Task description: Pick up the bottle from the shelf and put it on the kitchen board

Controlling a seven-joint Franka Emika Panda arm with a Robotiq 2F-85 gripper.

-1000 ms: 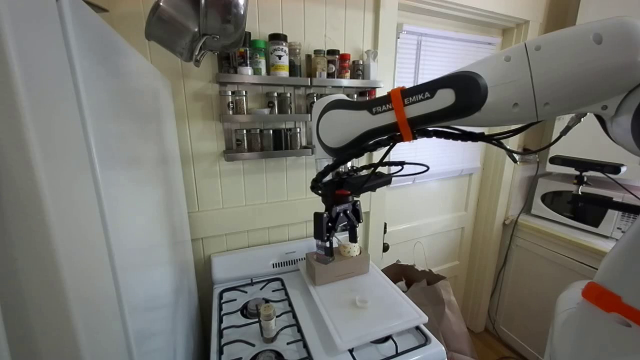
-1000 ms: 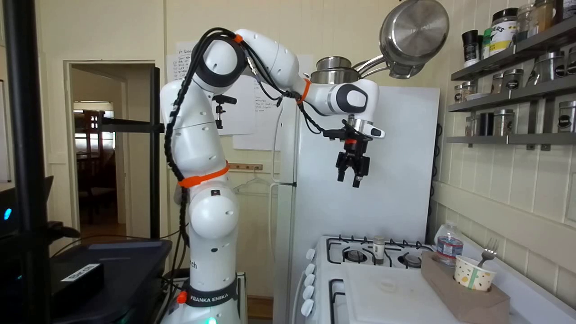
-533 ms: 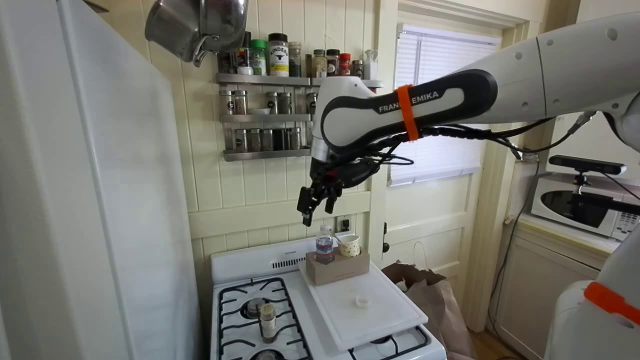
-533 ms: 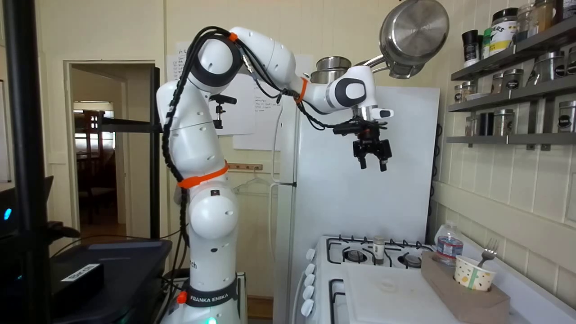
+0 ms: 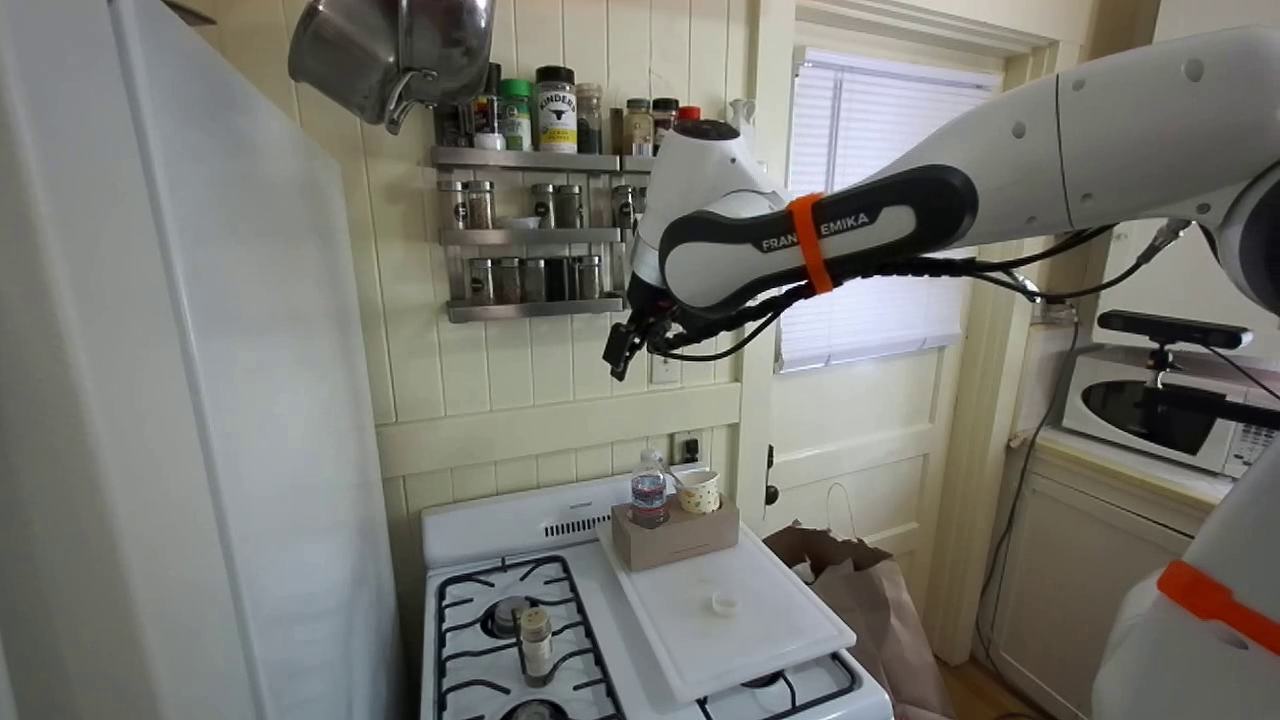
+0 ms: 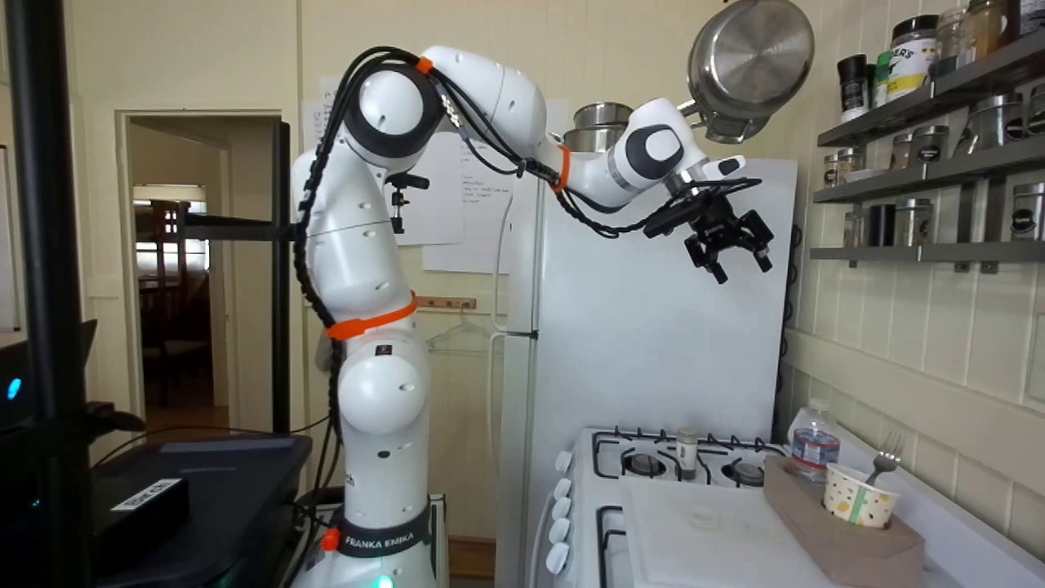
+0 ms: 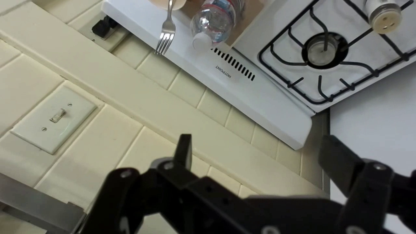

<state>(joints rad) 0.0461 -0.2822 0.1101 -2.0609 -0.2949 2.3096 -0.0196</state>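
The shelf (image 5: pixel 533 237) is a three-tier wall rack with thin metal rails and rows of jars and bottles. It also shows in an exterior view (image 6: pixel 898 182), and a rail end (image 7: pixel 39 204) shows in the wrist view. Which bottle the task means, I cannot tell. My gripper (image 6: pixel 743 272) is open and empty, tilted toward the wall, left of the rack's lowest tier in that exterior view. Its fingers stand wide apart in the wrist view (image 7: pixel 258 139). The pale kitchen board (image 5: pixel 740 635) lies on the stove with a small clear cup (image 5: pixel 724 604) on it.
A cardboard holder (image 5: pixel 675 540) with a water bottle (image 5: pixel 649 495) and a paper cup (image 5: pixel 699 493) with a fork stands at the board's back. A spice shaker (image 5: pixel 536 648) stands on the burner grate. Pots (image 6: pixel 751 65) hang above; the fridge (image 6: pixel 653 351) stands beside the stove.
My gripper has risen, moved toward the wall and the rack, and tilted from pointing down to pointing obliquely at the wall. It stays open. The objects have not moved.
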